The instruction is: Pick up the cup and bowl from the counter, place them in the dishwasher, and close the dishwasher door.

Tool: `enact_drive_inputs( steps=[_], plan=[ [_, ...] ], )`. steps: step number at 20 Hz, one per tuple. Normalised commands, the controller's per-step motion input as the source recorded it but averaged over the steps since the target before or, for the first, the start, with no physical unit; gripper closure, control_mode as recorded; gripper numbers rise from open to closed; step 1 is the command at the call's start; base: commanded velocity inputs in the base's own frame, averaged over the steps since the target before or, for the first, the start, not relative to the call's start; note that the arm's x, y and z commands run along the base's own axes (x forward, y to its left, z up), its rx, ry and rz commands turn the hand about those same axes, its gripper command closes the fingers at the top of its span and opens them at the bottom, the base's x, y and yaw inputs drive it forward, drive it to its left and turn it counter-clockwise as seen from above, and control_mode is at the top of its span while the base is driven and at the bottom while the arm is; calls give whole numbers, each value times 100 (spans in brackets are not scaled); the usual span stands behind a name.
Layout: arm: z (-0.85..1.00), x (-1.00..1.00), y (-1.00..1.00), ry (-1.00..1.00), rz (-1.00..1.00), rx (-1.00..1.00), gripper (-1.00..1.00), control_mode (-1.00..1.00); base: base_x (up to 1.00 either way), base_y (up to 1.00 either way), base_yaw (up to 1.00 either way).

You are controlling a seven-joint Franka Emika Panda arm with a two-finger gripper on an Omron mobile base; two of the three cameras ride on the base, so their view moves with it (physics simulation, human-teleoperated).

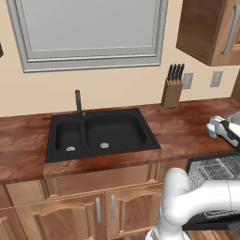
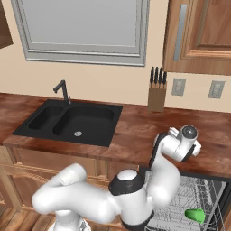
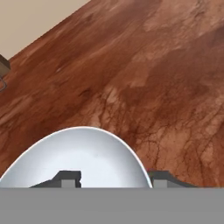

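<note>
One mottled reddish counter (image 3: 144,65), black sink (image 1: 101,133), hand (image 3: 111,179) half-closed astride white bowl (image 3: 83,157), grip unclear

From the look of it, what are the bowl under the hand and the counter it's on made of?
The bowl looks like glazed ceramic, possibly hard plastic: a smooth, uniform white-grey surface with a soft sheen and a crisp thin rim. The counter looks like polished stone or a stone-patterned laminate: reddish-brown mottling with dark vein-like cracks and a glossy surface. As this is a rendering, neither can be settled further.
</note>
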Motion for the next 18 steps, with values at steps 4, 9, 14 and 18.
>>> enact_drive_inputs(
  steps=[4,9,14,18],
  plan=[
    [-20,25,-26,0,0,0,100,-100,0,0,0],
    [-10,25,-29,0,0,0,100,-100,0,0,0],
    [-2,13,-28,0,0,0,100,-100,0,0,0],
    [0,-12,-23,-3,0,0,100,-100,0,0,0]
  ],
)
